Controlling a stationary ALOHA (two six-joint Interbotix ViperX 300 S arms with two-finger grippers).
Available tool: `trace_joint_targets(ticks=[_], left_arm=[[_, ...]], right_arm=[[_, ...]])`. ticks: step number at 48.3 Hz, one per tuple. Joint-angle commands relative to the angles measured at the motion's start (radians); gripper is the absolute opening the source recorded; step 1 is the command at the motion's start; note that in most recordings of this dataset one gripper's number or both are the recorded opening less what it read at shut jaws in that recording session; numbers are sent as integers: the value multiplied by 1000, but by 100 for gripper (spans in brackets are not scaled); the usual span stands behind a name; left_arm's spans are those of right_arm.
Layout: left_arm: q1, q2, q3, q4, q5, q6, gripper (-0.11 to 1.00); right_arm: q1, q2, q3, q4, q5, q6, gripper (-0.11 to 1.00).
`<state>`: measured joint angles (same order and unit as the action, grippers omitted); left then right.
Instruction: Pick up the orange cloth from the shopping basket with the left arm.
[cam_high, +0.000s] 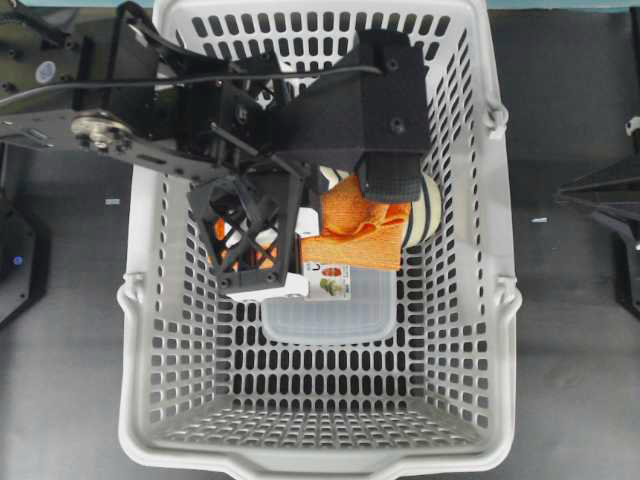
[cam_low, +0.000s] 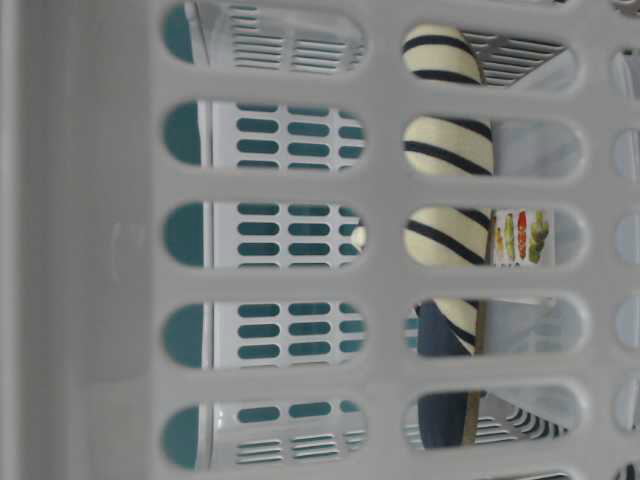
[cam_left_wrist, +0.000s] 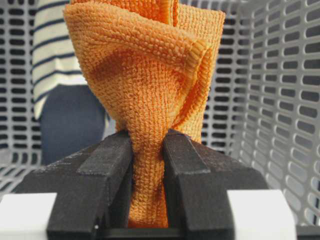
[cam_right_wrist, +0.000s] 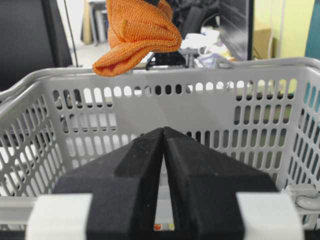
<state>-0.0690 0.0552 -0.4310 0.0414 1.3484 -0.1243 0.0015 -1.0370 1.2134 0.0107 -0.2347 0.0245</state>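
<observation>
Dark grey tabletop (cam_high: 70, 330) surrounds the shopping basket (cam_high: 140, 330), which fills the middle of your overhead view. Your left arm (cam_high: 180, 120) reaches in over the basket's upper left rim, and its left gripper (cam_left_wrist: 147, 165) has both fingers pinching the orange cloth (cam_left_wrist: 150, 75) between them; in the left wrist view the terry fabric is squeezed into a narrow neck at the pads and bunches out beyond them. From the right wrist view you can see the cloth (cam_right_wrist: 137, 35) hanging above the basket's far rim (cam_right_wrist: 165, 67), clear of the wall. Under it in the basket lie the striped slipper (cam_low: 445, 145), cream with navy bands, and a clear plastic container (cam_high: 330, 315) with a printed label (cam_high: 328, 282), just beside each other. Your right gripper (cam_right_wrist: 164, 145) sits outside the basket, facing its perforated wall, with its fingertips pressed together and nothing between them.
</observation>
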Motion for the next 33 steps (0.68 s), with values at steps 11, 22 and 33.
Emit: trace_joint_targets(ticks=[11, 22, 33], left_arm=[[0, -11, -20, 3, -5, 0, 14], [3, -8, -18, 3, -5, 0, 14], [5, -3, -18, 3, -5, -2, 14]], right_arm=[[0, 3, -6, 3, -6, 2, 0], [0, -11, 0, 3, 2, 3, 0], [0, -21, 5, 3, 32, 15, 0]])
